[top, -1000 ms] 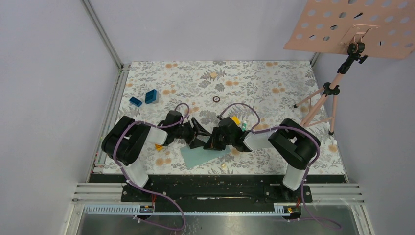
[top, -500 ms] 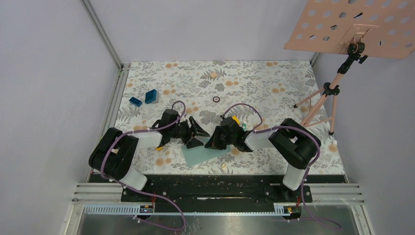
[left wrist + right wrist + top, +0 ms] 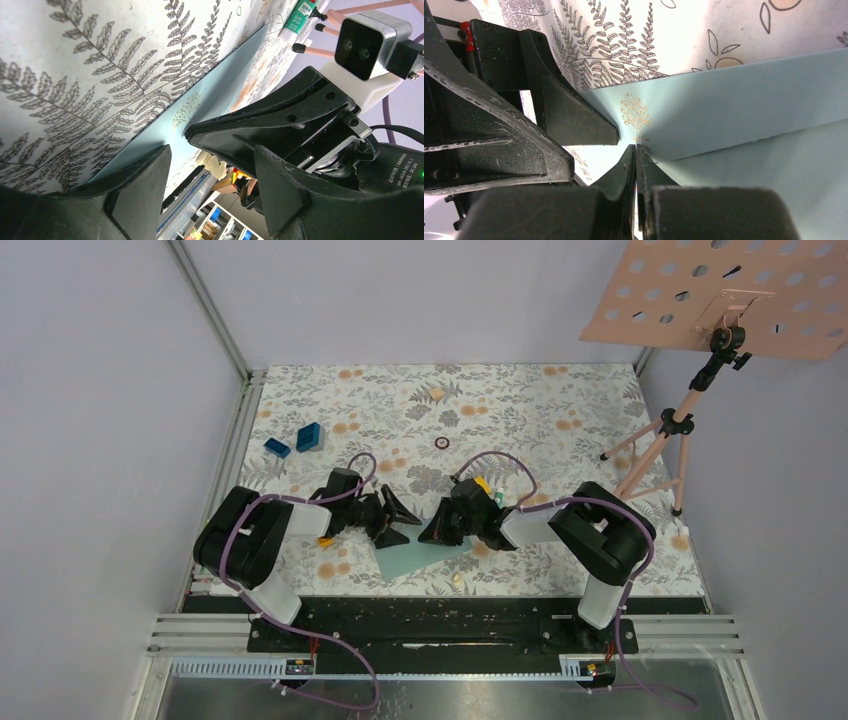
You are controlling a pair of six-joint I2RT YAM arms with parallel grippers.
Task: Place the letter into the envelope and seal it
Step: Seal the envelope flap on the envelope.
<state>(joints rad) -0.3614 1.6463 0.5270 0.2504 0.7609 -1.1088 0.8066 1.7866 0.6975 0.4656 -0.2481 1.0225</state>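
While the envelope [image 3: 420, 558] is lying flat on the floral table [image 3: 560, 410] near its front edge, between the two arms, the right gripper [image 3: 636, 152] is bearing down on it with its jaws clenched tight. The tips are touching the teal paper just below a gold tree emblem [image 3: 635, 112]; whether they are pinching a layer or only pressing on it I cannot tell. Facing it, the left gripper [image 3: 212, 152] is keeping low at the envelope's left edge, jaws released and spread wide, grasping nothing. Two blue blocks [image 3: 308, 436] are sitting well apart from this, toward the table's far left.
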